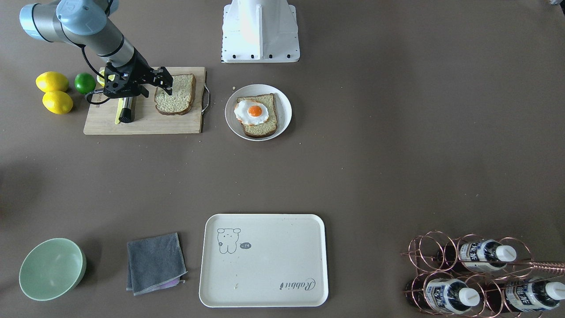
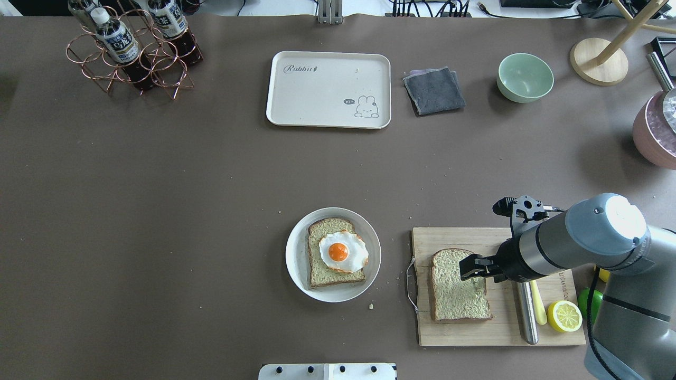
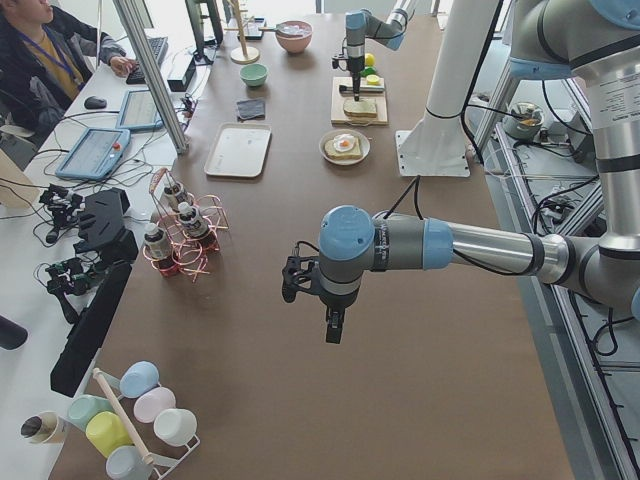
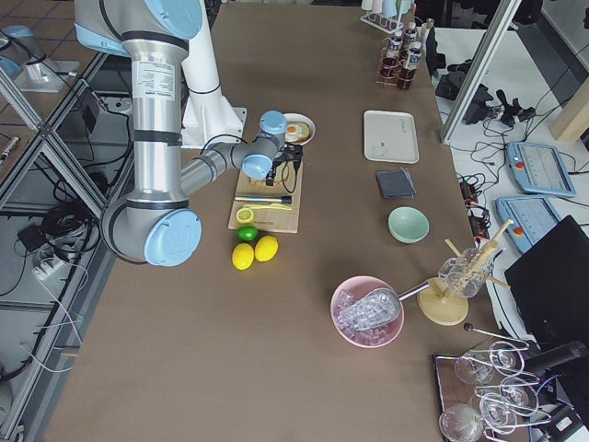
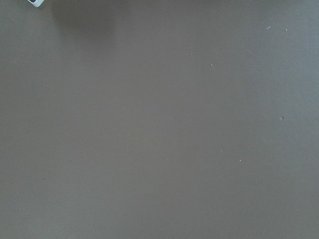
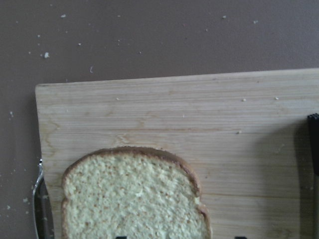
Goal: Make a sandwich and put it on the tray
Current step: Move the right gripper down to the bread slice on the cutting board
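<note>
One bread slice [image 2: 457, 287] lies on the wooden cutting board [image 2: 465, 238]. My right gripper [image 2: 472, 266] hovers over the slice's right edge, open and empty. In the right wrist view the slice [image 6: 134, 196] fills the lower left, with the fingertips wide apart at the bottom edge. A second slice carrying the fried egg [image 2: 343, 252] lies on the round white plate [image 2: 297, 253]. The cream tray [image 2: 327, 89] lies empty at the far side. My left gripper [image 3: 334, 335] shows only in the exterior left view, above bare table; I cannot tell whether it is open.
A steel muddler and a half lemon [image 2: 564, 315] are on the board, a lime [image 1: 84, 82] by it, with two lemons [image 1: 52, 81] beyond. Far side: grey cloth [image 2: 434, 89], green bowl [image 2: 525, 77], copper bottle rack [image 2: 132, 50]. A pink bowl [image 2: 655, 134] sits right.
</note>
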`<action>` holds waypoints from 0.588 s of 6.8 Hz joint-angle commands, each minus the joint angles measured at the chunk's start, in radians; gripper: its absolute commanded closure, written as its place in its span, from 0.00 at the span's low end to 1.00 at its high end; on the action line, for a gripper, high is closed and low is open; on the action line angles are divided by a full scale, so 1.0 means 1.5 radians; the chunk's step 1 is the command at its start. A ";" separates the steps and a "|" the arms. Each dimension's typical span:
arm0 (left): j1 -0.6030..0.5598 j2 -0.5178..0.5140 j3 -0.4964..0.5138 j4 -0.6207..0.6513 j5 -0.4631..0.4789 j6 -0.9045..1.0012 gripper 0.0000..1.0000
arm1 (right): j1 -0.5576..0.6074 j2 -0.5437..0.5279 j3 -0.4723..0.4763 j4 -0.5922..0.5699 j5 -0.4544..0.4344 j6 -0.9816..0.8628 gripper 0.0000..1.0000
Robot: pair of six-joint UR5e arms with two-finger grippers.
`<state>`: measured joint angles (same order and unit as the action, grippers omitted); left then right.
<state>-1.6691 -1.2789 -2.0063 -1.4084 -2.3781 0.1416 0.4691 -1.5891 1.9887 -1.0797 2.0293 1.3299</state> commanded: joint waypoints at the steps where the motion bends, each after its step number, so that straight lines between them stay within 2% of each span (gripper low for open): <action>1: -0.002 0.002 -0.001 -0.002 0.000 0.000 0.02 | -0.009 -0.004 -0.003 0.001 -0.003 0.000 0.35; 3: -0.002 0.002 -0.001 -0.002 0.000 0.000 0.02 | -0.010 -0.005 -0.007 0.001 -0.002 0.000 0.36; 4: -0.003 0.002 -0.001 -0.002 0.000 0.000 0.02 | -0.010 -0.005 -0.007 0.008 -0.002 0.000 0.43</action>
<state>-1.6725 -1.2763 -2.0079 -1.4112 -2.3777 0.1411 0.4547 -1.5962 1.9796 -1.0758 2.0260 1.3296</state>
